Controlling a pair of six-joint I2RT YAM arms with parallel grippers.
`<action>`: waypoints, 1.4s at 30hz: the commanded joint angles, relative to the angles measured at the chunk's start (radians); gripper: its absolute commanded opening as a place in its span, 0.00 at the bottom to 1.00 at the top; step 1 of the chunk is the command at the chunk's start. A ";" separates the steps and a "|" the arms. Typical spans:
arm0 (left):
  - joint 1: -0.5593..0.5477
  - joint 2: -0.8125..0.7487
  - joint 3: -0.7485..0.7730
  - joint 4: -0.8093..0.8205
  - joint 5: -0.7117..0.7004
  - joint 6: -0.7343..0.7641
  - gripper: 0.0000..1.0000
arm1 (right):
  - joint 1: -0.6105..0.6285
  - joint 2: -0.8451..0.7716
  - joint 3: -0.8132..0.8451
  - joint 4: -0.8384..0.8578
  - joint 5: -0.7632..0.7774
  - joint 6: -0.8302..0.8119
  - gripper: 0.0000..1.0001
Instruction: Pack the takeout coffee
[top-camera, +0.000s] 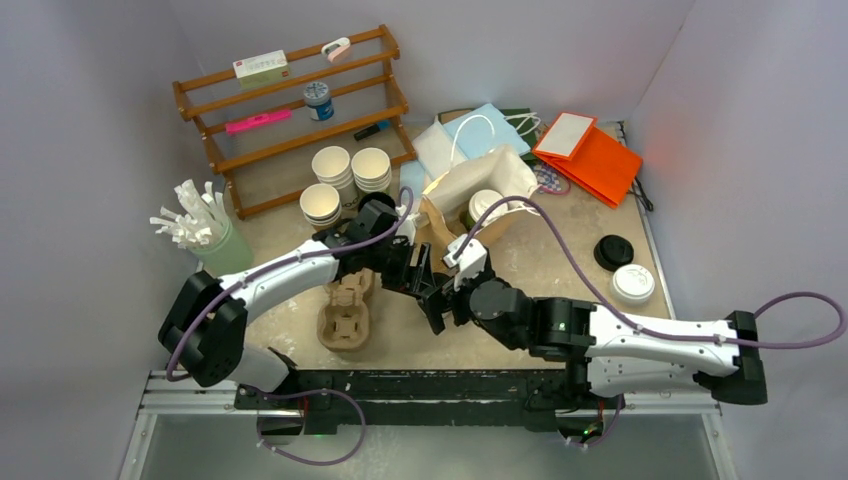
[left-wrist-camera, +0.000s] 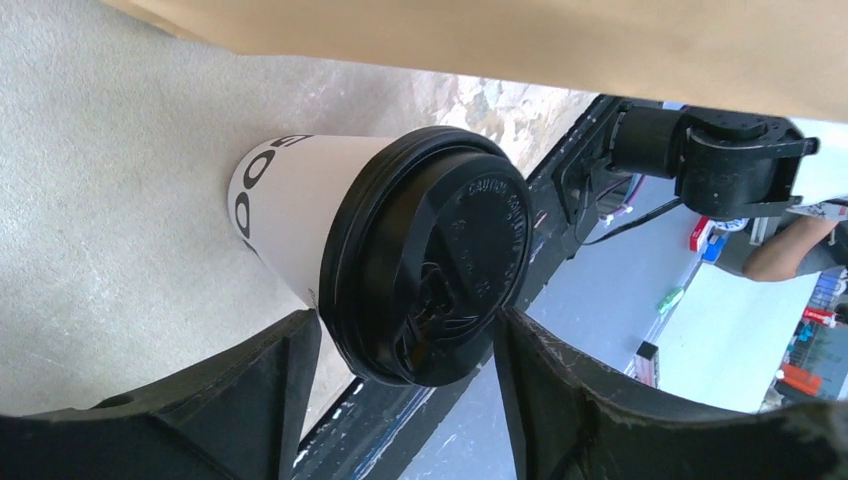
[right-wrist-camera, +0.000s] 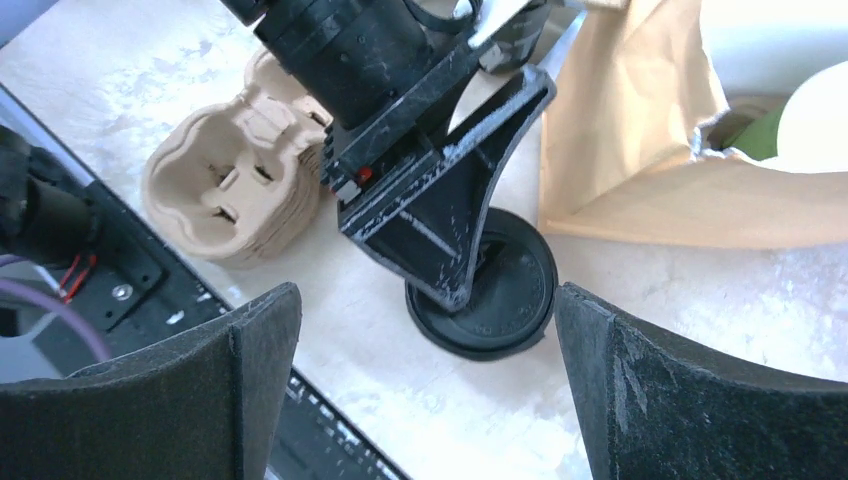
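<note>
The beige speckled table (top-camera: 560, 330) fills most of the top view. At its upper left stands a brown wooden slatted rack (top-camera: 300, 110). Just above the centre lies a crumpled kraft-brown paper bag (top-camera: 470, 180). A round white lid (top-camera: 487, 205) shows in its mouth.

The two arms reach in from the lower left and lower right and meet just below the bag.

Left of centre, beside the left arm, sits a stack of moulded brown pulp cup trays (top-camera: 345, 315).

In the top view the grippers hide the takeout coffee. In the left wrist view it sits mid-frame: a pale paper cup (left-wrist-camera: 290, 215) with black lettering and a black plastic lid, on the table just below the bag's edge.

The left gripper (left-wrist-camera: 400, 320) has its fingers on either side of that lid, right against its rim. Whether they clamp it cannot be told. The right gripper (right-wrist-camera: 425, 295) hangs above, fingers spread wide with nothing between them.

At the right of the top view lie a loose black lid (top-camera: 613, 252) and a loose white lid (top-camera: 633, 284), close together.
</note>
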 joint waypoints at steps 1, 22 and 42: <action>0.003 -0.045 0.062 -0.002 0.015 -0.037 0.68 | 0.005 -0.011 0.106 -0.343 -0.057 0.176 0.96; 0.154 -0.228 0.010 -0.072 -0.057 -0.076 0.60 | -0.035 0.268 0.319 -0.498 -0.062 0.234 0.90; 0.236 -0.458 0.051 -0.193 -0.325 -0.055 0.57 | -0.144 0.699 0.671 -0.969 0.103 0.897 0.98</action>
